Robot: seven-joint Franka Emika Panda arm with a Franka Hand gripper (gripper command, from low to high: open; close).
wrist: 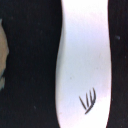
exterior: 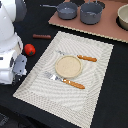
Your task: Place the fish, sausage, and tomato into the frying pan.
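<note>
The white fish (wrist: 82, 60) fills the wrist view, lying flat on the dark table with dark gill marks near one end; no fingers show there. In the exterior view the fish is hidden behind my arm. My gripper (exterior: 20, 67) hangs low at the exterior view's left, beside the placemat; its jaws cannot be made out. The red tomato (exterior: 30, 49) lies on the table just beyond it. The reddish-brown sausage (exterior: 42, 36) lies farther back. The dark-grey frying pan (exterior: 66, 10), its long handle pointing to the exterior view's left, stands on the brown board at the back.
A deeper grey pot (exterior: 91, 12) stands beside the pan, and a bowl (exterior: 123, 17) at the board's right end. A striped placemat (exterior: 100, 65) holds a beige plate (exterior: 68, 66), a fork (exterior: 65, 81) and a knife (exterior: 82, 57) with orange-brown handles.
</note>
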